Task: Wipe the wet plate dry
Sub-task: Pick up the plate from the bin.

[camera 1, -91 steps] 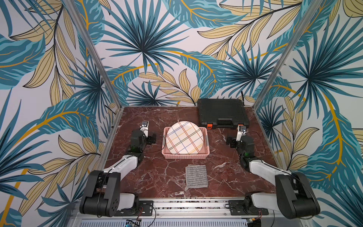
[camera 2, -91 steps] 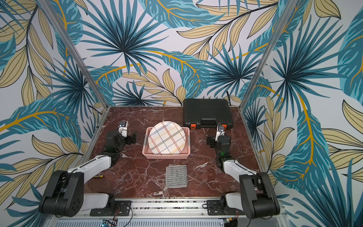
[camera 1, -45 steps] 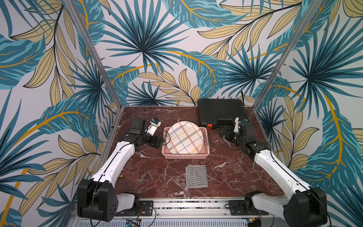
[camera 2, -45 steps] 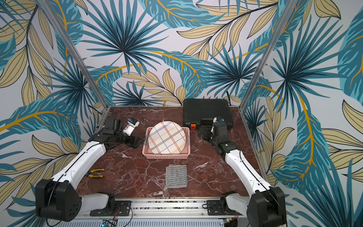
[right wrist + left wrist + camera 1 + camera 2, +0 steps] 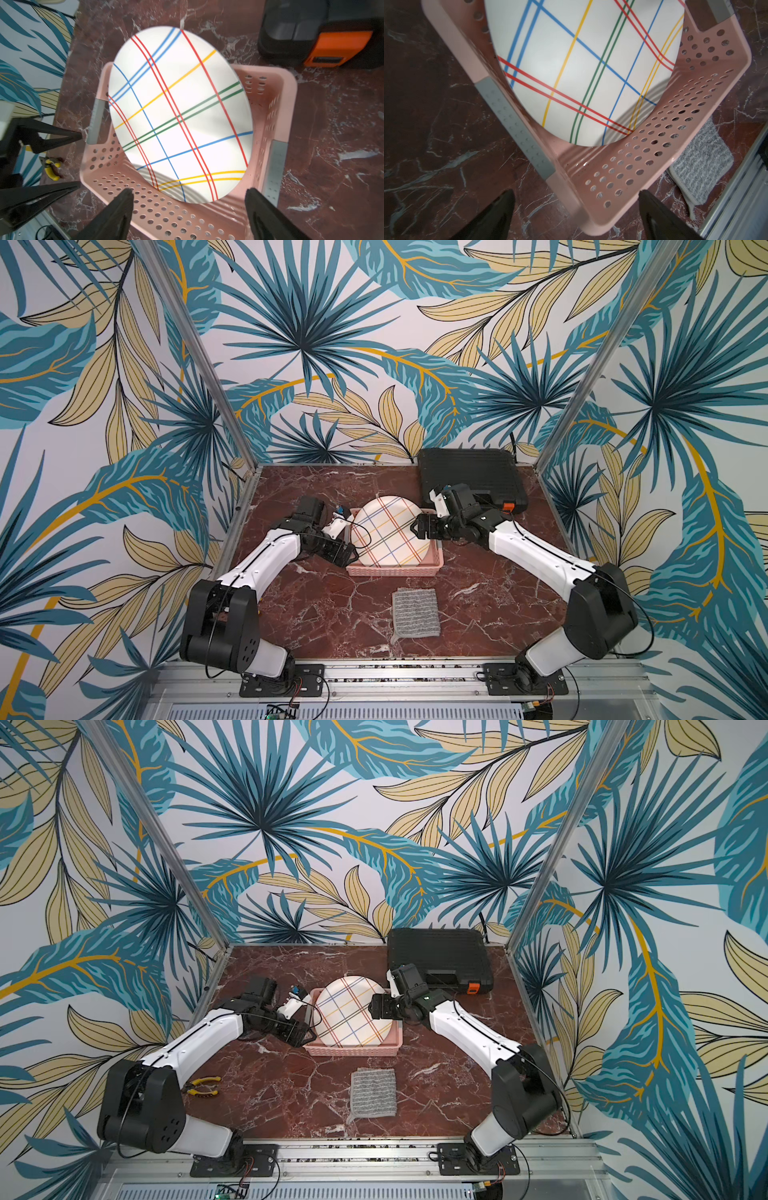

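Note:
A white plate [image 5: 388, 531] [image 5: 351, 1013] crossed by coloured lines leans tilted inside a pink perforated basket [image 5: 392, 571] [image 5: 353, 1051]. A folded grey cloth [image 5: 415, 612] [image 5: 372, 1091] lies flat on the marble in front of the basket. My left gripper [image 5: 340, 552] [image 5: 576, 193] is open at the basket's left front corner, with that corner between its fingers. My right gripper [image 5: 419, 526] [image 5: 188, 191] is open over the basket's right side, close to the plate's [image 5: 178, 116] edge. Neither holds anything.
A black case [image 5: 469, 472] with an orange latch sits at the back right, just behind the right arm. Yellow-handled pliers [image 5: 201, 1085] lie on the table near the left arm's base. An aluminium rail [image 5: 395, 672] runs along the front edge.
Both arms have unfolded from their low rest poses and swung inward. The left gripper now sits at the basket's left side and the right gripper at the plate's right edge.

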You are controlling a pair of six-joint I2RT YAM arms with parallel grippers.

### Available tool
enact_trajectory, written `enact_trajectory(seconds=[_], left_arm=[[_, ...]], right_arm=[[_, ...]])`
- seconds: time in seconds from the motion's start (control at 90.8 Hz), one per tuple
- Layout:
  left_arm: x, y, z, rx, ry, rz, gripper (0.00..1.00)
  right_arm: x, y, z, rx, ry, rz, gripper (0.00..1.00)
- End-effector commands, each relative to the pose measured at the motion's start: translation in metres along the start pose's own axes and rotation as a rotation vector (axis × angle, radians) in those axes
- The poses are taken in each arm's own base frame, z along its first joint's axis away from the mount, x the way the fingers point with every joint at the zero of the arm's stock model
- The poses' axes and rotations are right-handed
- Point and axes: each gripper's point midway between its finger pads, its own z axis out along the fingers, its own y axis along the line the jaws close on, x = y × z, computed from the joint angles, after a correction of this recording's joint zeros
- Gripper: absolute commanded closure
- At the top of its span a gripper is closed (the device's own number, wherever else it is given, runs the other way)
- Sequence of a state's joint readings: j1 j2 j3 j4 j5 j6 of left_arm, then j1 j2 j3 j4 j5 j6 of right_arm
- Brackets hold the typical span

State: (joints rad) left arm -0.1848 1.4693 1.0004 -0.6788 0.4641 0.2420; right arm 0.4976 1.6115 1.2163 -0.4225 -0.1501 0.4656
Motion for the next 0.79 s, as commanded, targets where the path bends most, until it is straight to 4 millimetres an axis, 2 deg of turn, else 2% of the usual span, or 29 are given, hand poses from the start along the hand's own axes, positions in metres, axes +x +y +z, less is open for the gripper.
enact_trajectory(seconds=[0.0, 0.22, 0.529, 0.782], left_arm=[[-0.001, -0.006, 0.004, 0.039, -0.021, -0.018, 0.07], [-0.002, -0.006, 0.014, 0.064, -0.002, -0.049, 0.14], [-0.001, -0.001, 0.020, 0.054, -0.008, -0.077, 0.15], [0.003, 0.000, 0.026, 0.063, 0.007, -0.090, 0.15]], right_arm=[[0.003, -0.004, 0.003, 0.042, 0.034, -0.051, 0.17], [-0.003, -0.015, 0.023, 0.113, 0.068, -0.111, 0.26], [-0.022, -0.032, 0.042, 0.230, 0.060, -0.184, 0.31], [-0.020, -0.037, 0.055, 0.253, 0.089, -0.209, 0.32]])
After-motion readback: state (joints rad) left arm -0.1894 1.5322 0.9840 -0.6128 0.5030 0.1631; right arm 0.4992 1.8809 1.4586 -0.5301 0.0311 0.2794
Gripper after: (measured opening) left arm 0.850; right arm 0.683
